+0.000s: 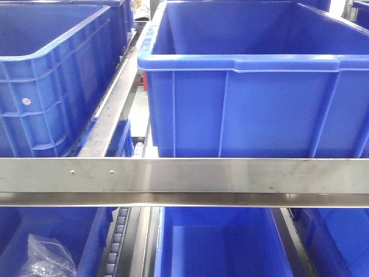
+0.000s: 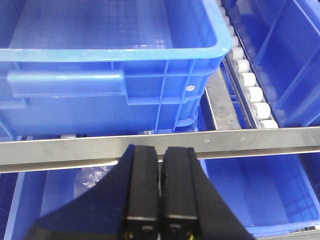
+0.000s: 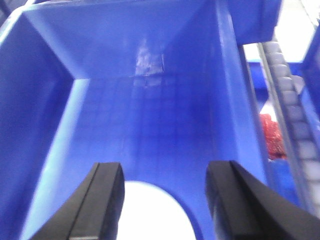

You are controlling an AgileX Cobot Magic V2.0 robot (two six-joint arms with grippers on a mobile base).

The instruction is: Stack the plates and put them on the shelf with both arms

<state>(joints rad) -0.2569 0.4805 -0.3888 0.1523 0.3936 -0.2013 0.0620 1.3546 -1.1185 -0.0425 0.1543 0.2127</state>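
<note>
Blue crates fill the steel shelf; left gripper jaws clenched empty, right gripper jaws spread above a pale plate.

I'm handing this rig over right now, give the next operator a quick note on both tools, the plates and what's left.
Left tool: shut, empty, hovering just in front of the shelf front rail.
Right tool: open, holding nothing, above the inside of a blue crate.
Plates: a pale rounded shape lies on that crate's floor between the right tool's fingers, probably a plate; too blurred to tell if it is one or a stack.
Done: cannot confirm stacking.
Left: check the plates before moving on.
</note>
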